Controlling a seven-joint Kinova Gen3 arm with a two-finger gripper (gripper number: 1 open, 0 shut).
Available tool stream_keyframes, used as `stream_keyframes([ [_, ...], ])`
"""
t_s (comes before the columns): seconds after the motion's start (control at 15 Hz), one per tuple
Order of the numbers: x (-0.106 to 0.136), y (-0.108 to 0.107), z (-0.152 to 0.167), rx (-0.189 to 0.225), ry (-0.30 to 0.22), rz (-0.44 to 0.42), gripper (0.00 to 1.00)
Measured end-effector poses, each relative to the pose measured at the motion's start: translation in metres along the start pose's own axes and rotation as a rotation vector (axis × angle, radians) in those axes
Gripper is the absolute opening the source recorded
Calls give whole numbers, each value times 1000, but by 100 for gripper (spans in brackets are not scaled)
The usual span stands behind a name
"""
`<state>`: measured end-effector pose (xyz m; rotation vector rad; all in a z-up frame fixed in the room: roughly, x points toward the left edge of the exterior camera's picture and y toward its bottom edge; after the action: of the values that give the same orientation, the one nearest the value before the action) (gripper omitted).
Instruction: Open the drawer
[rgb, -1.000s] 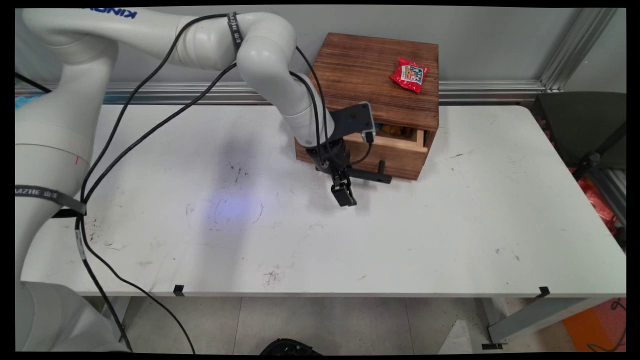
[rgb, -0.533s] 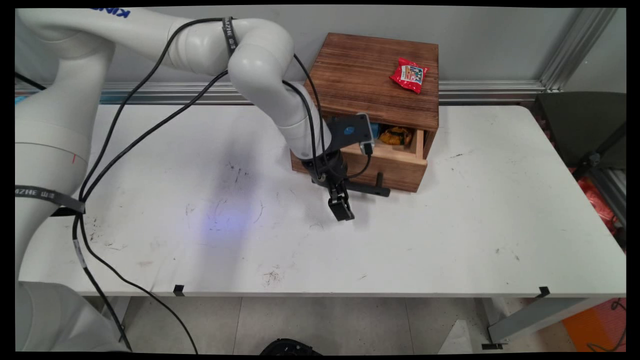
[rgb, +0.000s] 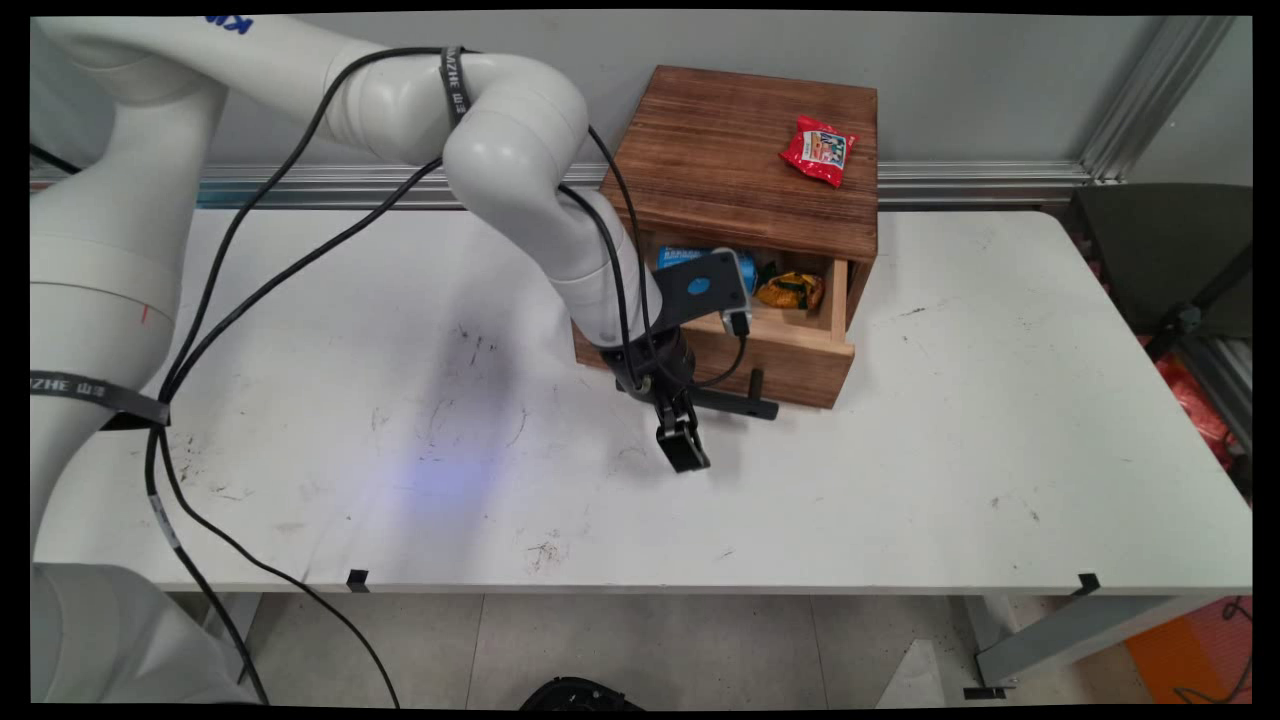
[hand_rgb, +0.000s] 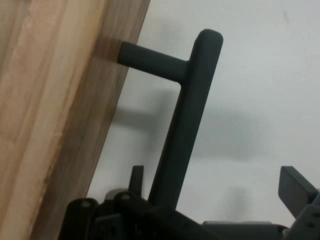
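A dark wooden box stands at the table's back, its drawer pulled partly out. My gripper hangs at the drawer's black bar handle. In the hand view the handle runs down between my gripper's spread fingers. The left finger sits between the drawer front and the bar, close against the bar. The right finger stands well clear. The gripper is open. Inside the drawer lie a blue packet and an orange-yellow packet.
A red snack packet lies on top of the box near its right edge. The white table spreads in front of and to both sides of the box. Black cables hang from the arm over the table's left part.
The drawer has slid out toward the table's near side, uncovering the packets inside. My gripper has moved the same way with the handle.
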<state>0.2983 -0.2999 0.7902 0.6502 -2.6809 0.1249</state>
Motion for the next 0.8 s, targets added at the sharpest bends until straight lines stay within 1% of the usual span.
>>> stream_keyframes([
  [0.8, -6, 54, -8, -44, -19, -48, 100],
])
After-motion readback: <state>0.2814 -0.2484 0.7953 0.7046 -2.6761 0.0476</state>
